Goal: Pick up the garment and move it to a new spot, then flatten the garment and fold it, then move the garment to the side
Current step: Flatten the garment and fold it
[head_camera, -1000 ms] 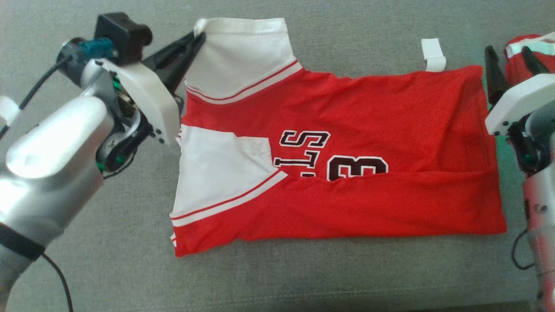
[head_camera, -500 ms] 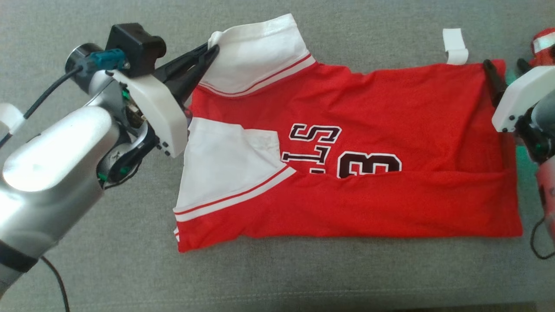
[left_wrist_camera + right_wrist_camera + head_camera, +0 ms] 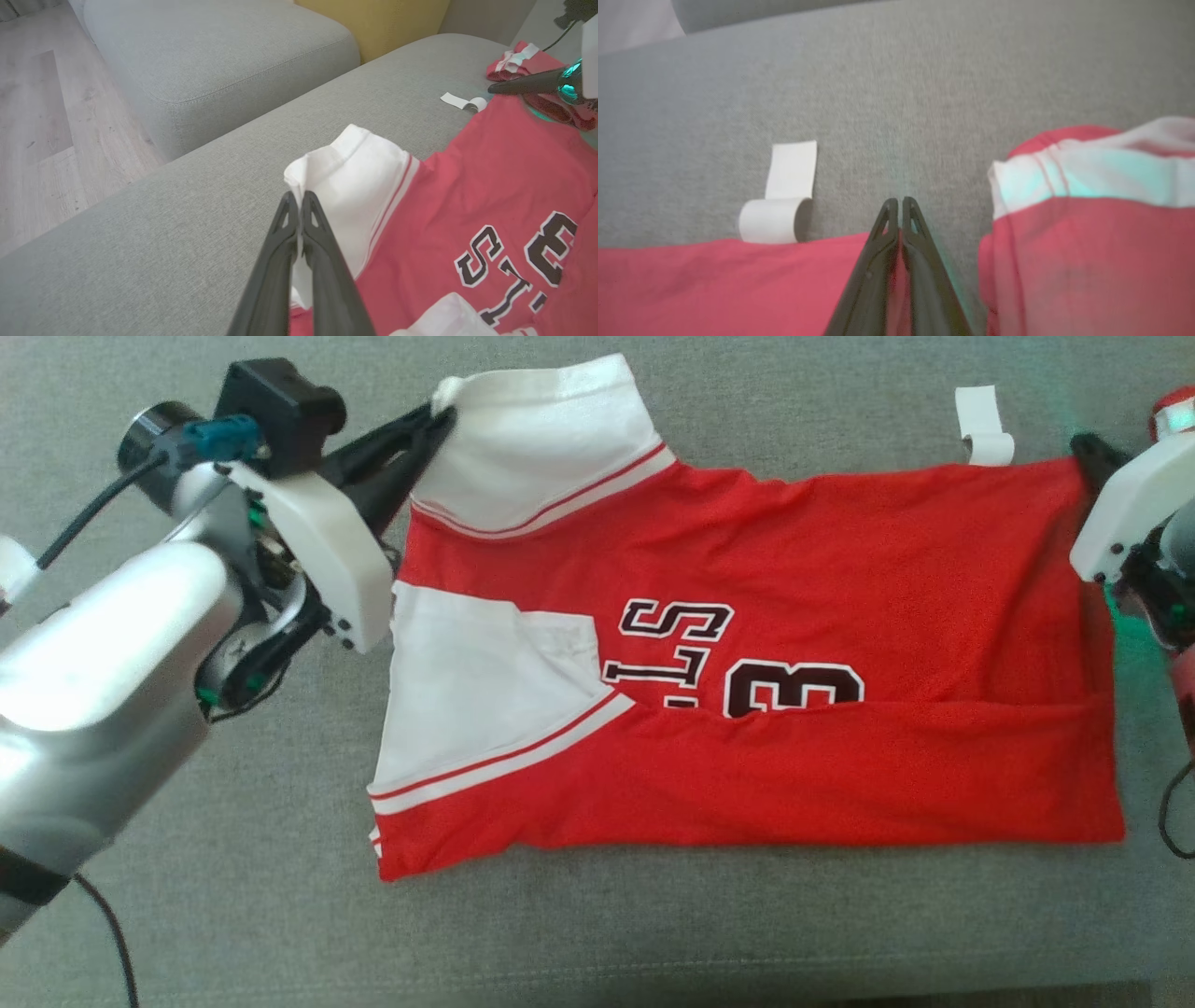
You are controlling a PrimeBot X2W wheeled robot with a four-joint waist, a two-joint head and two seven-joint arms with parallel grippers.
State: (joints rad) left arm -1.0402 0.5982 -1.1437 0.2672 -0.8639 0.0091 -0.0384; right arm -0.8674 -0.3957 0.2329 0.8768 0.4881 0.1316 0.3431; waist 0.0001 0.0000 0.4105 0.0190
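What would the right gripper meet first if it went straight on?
Probably just bare sofa: the right gripper points between the paper curl and another red garment, hitting neither. Depth is unclear.

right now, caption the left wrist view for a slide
Left gripper, jaws shut on the white sleeve of a red jersey lying on a grey sofa.

Your left arm (image 3: 103,644) comes in from the lower left, its silver forearm angled up and inward. Your left gripper (image 3: 437,420) has both dark fingers pressed together, pinching the white sleeve hem of the garment (image 3: 747,569). Your right gripper (image 3: 1086,446) stands at the right edge beside its white wrist housing (image 3: 1130,509), fingers closed together on the garment's red corner.
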